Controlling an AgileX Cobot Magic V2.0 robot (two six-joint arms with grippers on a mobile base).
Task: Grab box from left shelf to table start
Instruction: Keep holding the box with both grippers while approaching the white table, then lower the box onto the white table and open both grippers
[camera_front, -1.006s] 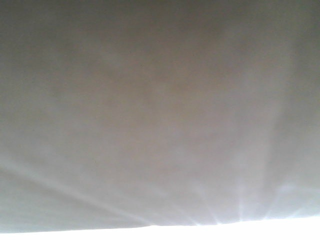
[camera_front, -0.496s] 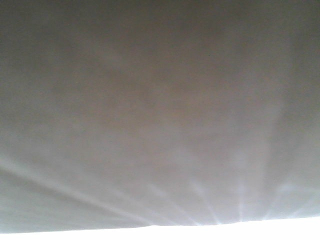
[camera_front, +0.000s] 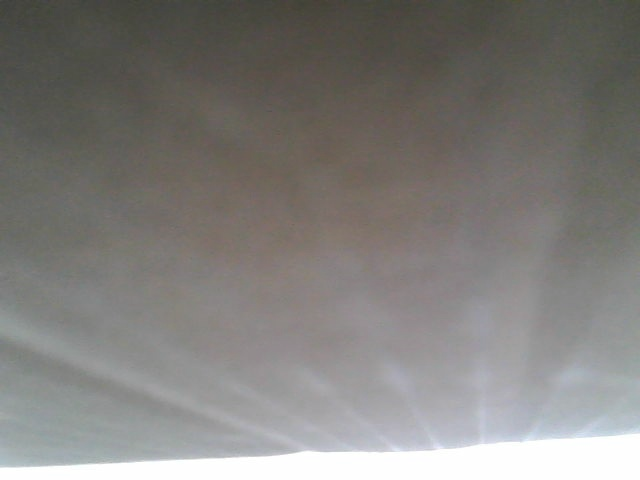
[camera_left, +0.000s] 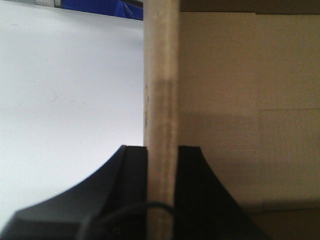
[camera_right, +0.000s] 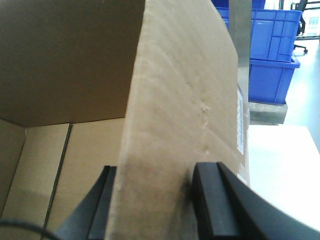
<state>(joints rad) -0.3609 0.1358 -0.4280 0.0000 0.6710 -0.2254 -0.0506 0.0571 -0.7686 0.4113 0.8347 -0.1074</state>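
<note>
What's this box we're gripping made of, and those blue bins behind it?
The box looks like matte brown corrugated cardboard: faint ribbing and small dents on the flap pinched in the right claw. The blue bins seem moulded plastic, slightly glossy, with ribbed walls and rims.

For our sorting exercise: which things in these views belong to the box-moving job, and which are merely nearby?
Job: box; left hand and right hand, each clamped on a box wall; table.
Nearby: blue bins; grey metal upright.
</note>
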